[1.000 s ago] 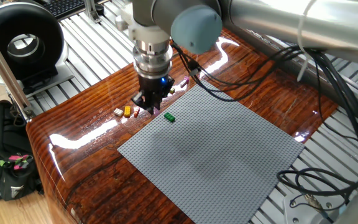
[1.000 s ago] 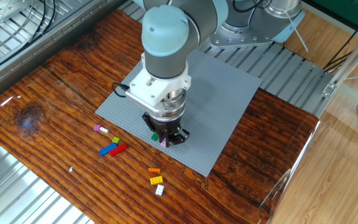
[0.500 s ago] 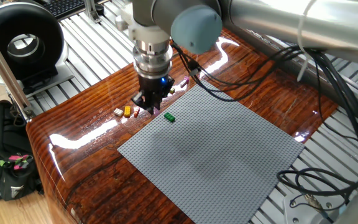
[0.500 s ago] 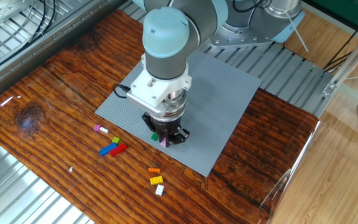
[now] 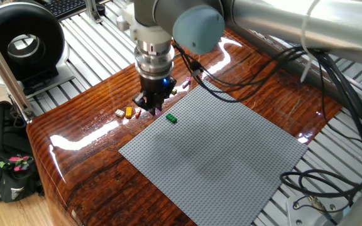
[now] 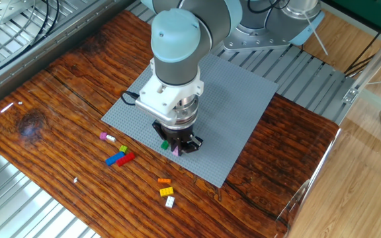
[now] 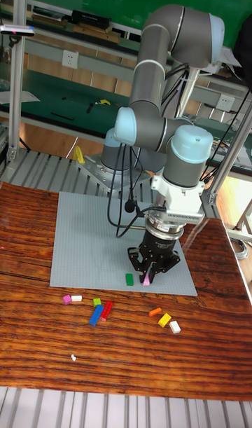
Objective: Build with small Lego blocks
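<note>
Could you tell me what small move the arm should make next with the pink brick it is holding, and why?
Probably a short, straight descent. The gripper is shut on a pink brick and hangs just over the near edge of the grey baseplate, beside the green brick already on it. Lowering and pressing would seat the pink brick; whether it already touches the studs cannot be told.

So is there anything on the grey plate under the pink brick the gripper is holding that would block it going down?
Nothing visible does. The gripper holds the pink brick near the front edge of the grey plate. The only thing on the plate is a green brick, lying apart to one side.
</note>
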